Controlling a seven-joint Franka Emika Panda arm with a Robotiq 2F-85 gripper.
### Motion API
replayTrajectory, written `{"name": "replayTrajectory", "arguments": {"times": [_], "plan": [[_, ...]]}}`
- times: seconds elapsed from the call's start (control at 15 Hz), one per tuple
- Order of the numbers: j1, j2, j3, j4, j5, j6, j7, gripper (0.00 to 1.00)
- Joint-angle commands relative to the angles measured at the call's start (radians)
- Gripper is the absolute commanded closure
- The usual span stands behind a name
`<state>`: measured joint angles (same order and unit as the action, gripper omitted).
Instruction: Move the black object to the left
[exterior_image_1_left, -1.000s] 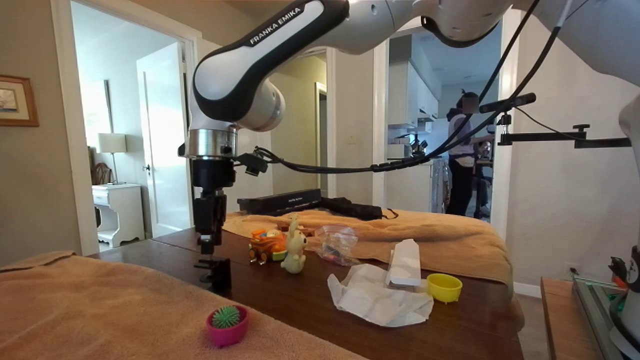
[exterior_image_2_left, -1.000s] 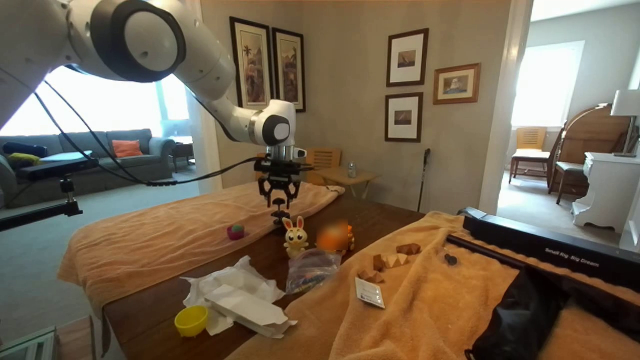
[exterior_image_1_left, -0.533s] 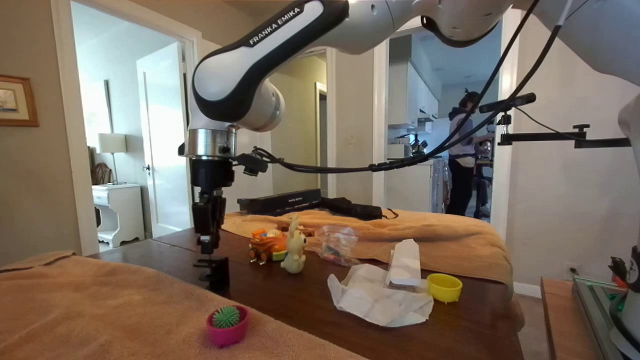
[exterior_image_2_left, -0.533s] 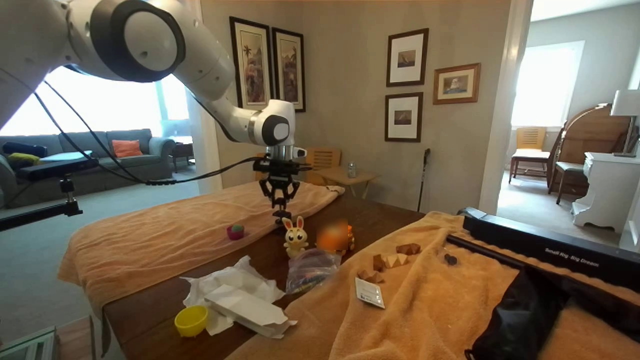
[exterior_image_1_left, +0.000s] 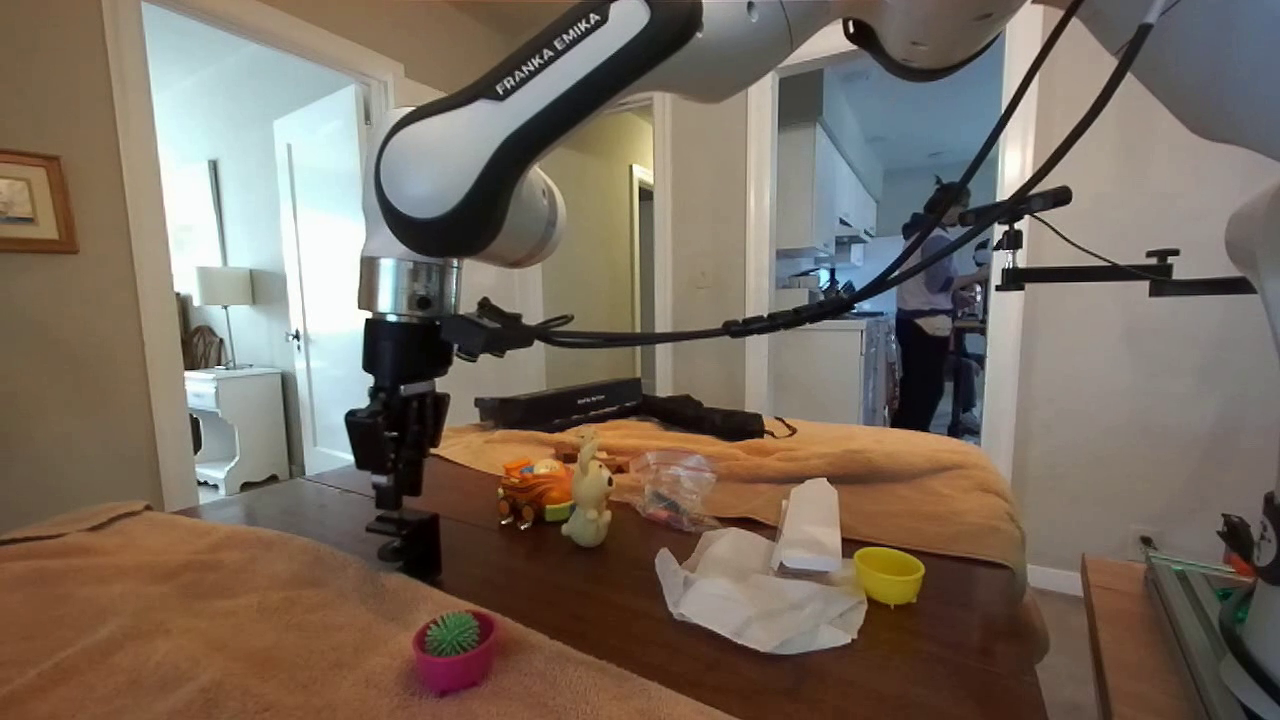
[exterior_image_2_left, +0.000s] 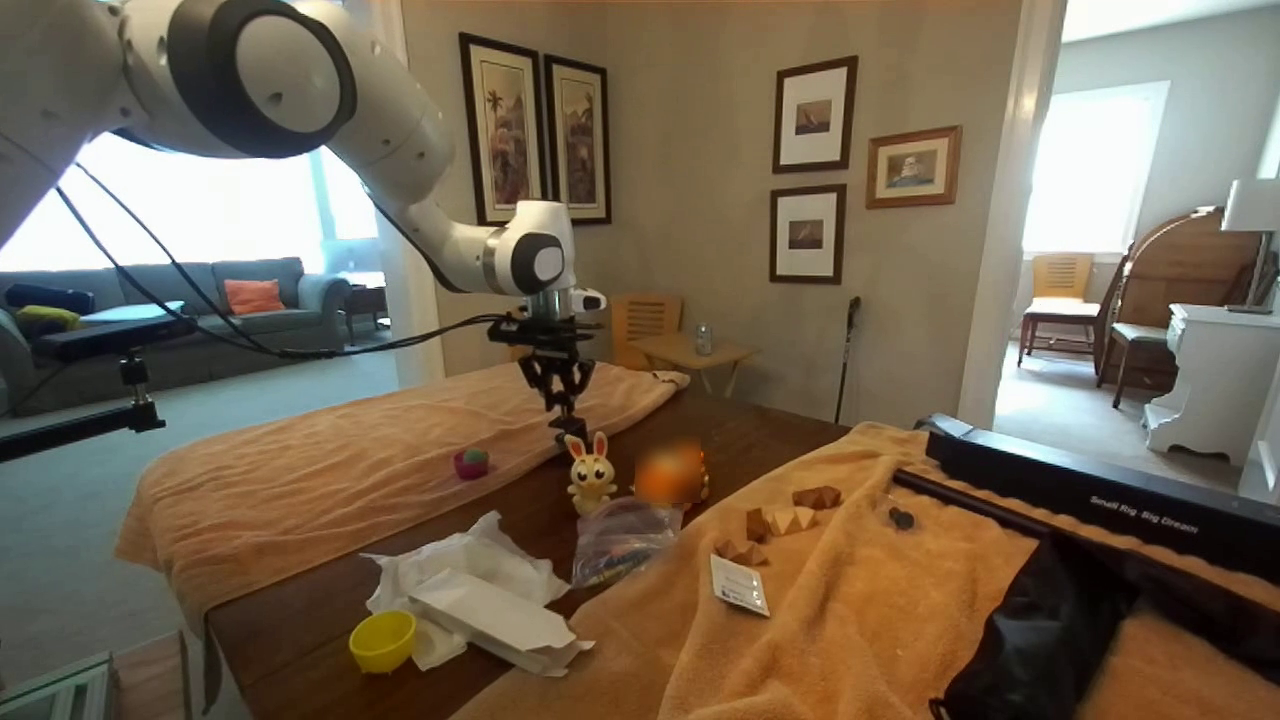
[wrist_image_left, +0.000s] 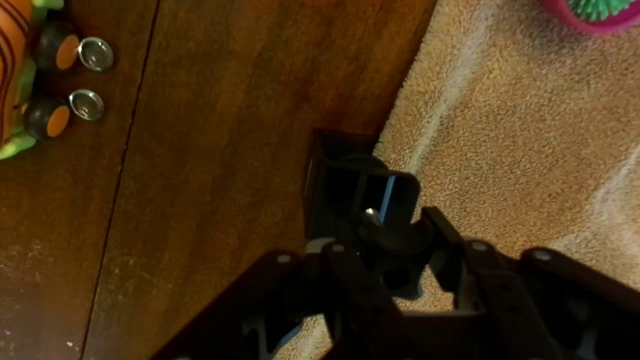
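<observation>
Gripper (exterior_image_1_left: 391, 498) points down with its jaws closed on the top of the black object (exterior_image_1_left: 426, 548), which is by the edge of a tan towel (exterior_image_1_left: 200, 630), at the dark wooden table (exterior_image_1_left: 600, 630). Its base blends into the wood, so whether it rests there or hangs just clear is hard to say. In an exterior view a cream rabbit figure (exterior_image_2_left: 592, 482) stands in front of it and covers a little of it. Just beside the rabbit is an orange toy vehicle (exterior_image_1_left: 542, 490), and a pink bowl (exterior_image_1_left: 455, 672) with a green spiky ball (exterior_image_1_left: 452, 633) inside sits on the towel. Well apart from these, a white box (exterior_image_1_left: 812, 522) lies partly on crumpled white paper (exterior_image_1_left: 718, 598), with a yellow bowl (exterior_image_1_left: 889, 576) just beside
</observation>
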<state>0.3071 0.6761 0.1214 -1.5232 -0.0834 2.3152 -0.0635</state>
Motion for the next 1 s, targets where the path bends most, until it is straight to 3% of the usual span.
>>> {"name": "replayTrajectory", "arguments": {"times": [0.0,0.73,0.8,0.87,0.93], "plan": [[0.039,-0.028,-0.033,-0.046,-0.03,0.017,0.157,0.87],[0.037,-0.053,-0.032,-0.07,0.036,0.022,0.418,0.87],[0.04,-0.054,-0.036,-0.072,0.032,0.021,0.439,0.7],[0.036,-0.056,-0.032,-0.073,0.031,0.02,0.433,0.37],[0.03,-0.061,-0.025,-0.073,0.033,0.008,0.418,0.36]]}}
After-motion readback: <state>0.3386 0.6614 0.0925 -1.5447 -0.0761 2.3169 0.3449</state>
